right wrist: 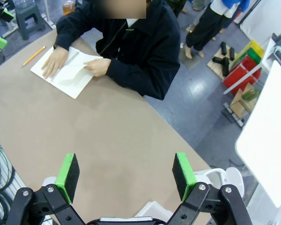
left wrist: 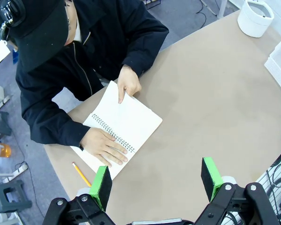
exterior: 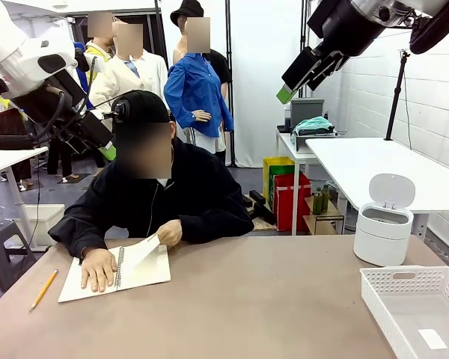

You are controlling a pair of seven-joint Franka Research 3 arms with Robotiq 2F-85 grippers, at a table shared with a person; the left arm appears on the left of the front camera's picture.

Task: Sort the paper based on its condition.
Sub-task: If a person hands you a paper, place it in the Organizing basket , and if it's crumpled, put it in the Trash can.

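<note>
Jaws of left gripper (left wrist: 156, 180) and right gripper (right wrist: 125, 174) stand spread, nothing between them, both high above the table (exterior: 247, 307). Tabletop is open from centre to the 6 o'clock edge. At 9 o'clock: one notebook (exterior: 138, 275), with one paper sheet (exterior: 144, 249) lifted off it by the person's hand (exterior: 169, 232). One pencil (exterior: 43, 289) lies at the 8 o'clock edge. One basket (exterior: 380, 305) sits at 4 o'clock, one bin (exterior: 384, 228) by the 3 o'clock edge.

A person in a black jacket sits at the far side of the brown table (exterior: 247, 299), one hand (exterior: 97, 268) flat on an open spiral notebook (exterior: 138, 273), the other hand (exterior: 168, 232) lifting a page (exterior: 146, 247); a yellow pencil (exterior: 43, 289) lies near the notebook. To the right are a white bin (exterior: 384, 222), lid up, and a white basket (exterior: 374, 295) holding 1 label (exterior: 432, 339). The left gripper (exterior: 103, 148) and right gripper (exterior: 290, 88) hang high above.
</note>
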